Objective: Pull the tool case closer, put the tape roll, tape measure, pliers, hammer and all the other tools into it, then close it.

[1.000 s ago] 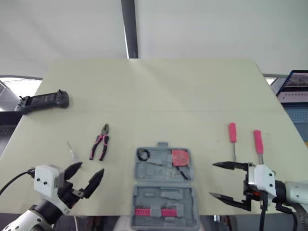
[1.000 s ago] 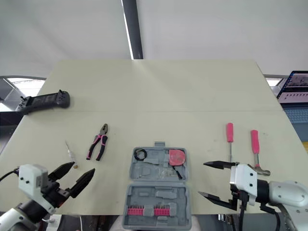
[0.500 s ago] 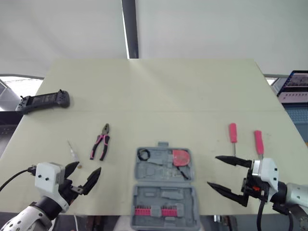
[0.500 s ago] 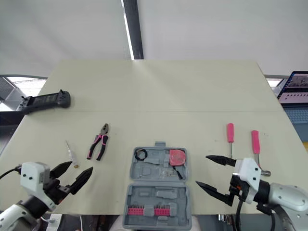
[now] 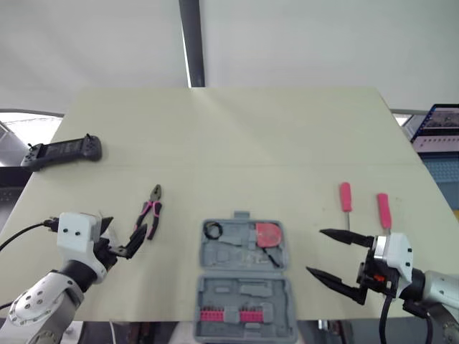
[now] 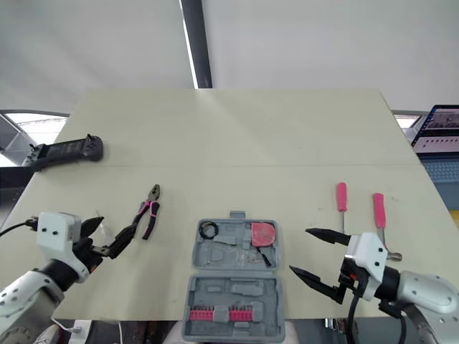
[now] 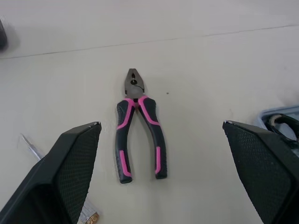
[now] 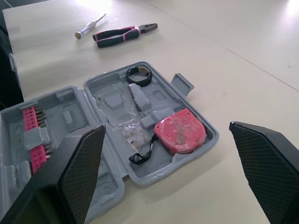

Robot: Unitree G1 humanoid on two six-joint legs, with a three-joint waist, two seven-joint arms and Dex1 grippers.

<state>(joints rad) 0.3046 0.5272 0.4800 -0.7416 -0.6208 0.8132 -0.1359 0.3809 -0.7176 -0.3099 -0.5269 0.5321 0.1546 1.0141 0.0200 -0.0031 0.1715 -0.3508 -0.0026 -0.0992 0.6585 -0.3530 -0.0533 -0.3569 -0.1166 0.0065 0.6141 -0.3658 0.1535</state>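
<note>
Now | left hand advanced to pliers, released | right hand released, steady

Left hand and right hand gape open.

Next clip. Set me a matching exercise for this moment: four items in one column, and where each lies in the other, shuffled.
Items:
1. pliers
2. tape measure
3. black tape roll
4. black controller

Places:
a. far half of the open tool case, on the robot's right
b. bare table, just ahead of the open left tool
c. near the table's left edge, far from the case
d. far half of the open case, left corner

Pairs: 1-b, 2-a, 3-d, 4-c
</note>
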